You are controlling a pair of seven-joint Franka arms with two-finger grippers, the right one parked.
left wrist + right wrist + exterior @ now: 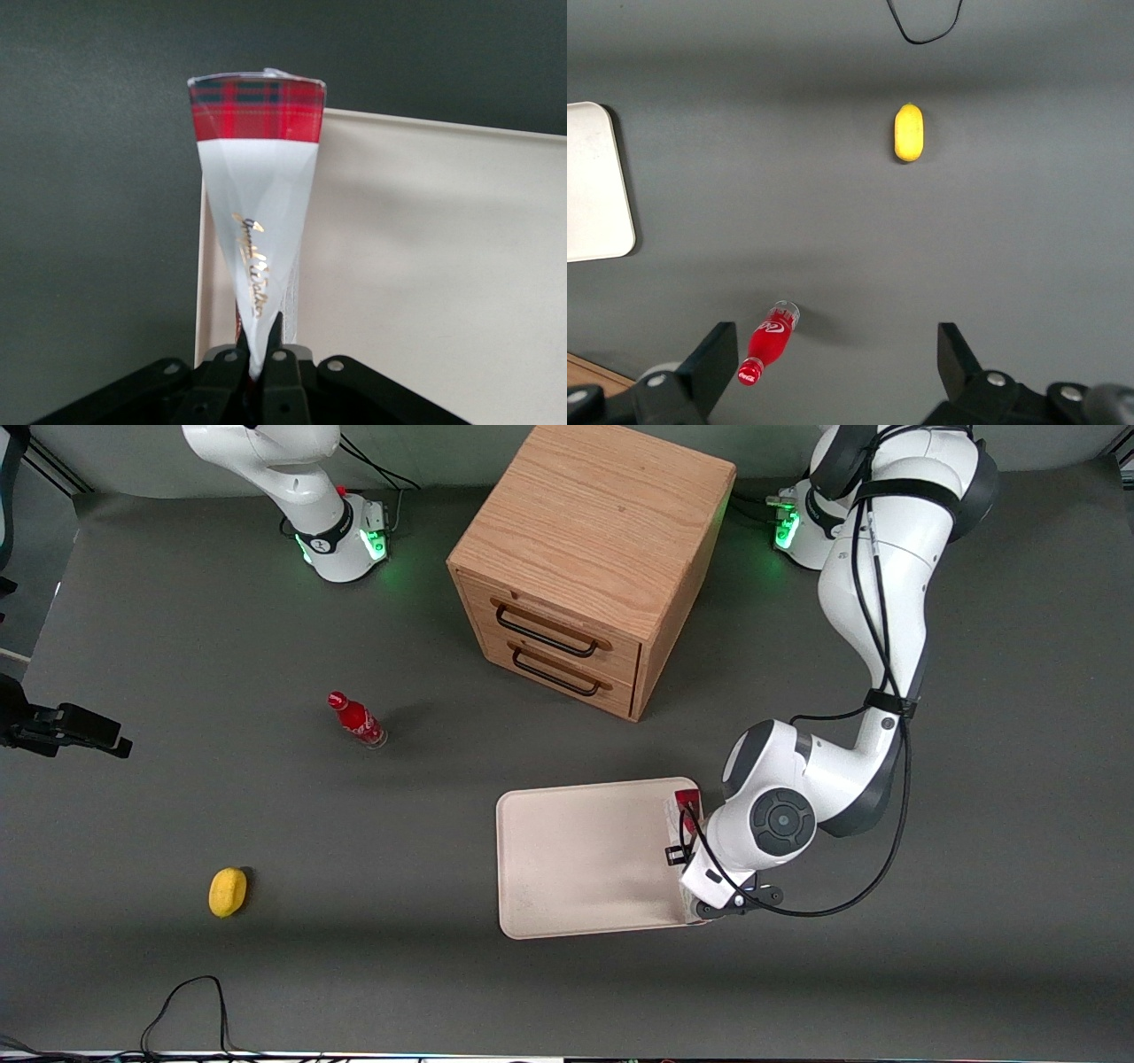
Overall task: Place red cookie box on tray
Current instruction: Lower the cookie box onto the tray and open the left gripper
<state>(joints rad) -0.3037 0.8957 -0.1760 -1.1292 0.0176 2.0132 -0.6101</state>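
My left gripper [260,352] is shut on the red cookie box [257,221], gripping its middle. The box runs away from the fingers as a narrow white carton with a red tartan end. It sits over the edge of the cream tray [425,266] at the working arm's end; I cannot tell whether it touches the tray. In the front view the wrist [735,850] covers the gripper and most of the box [686,799]; only a red and white end shows at the tray's [576,859] rim. The tray's surface is otherwise bare.
A wooden drawer cabinet [589,558] stands farther from the front camera than the tray. A small red bottle [356,720] and a yellow lemon-like object [228,891] lie toward the parked arm's end. A black cable [190,1001] loops at the table's near edge.
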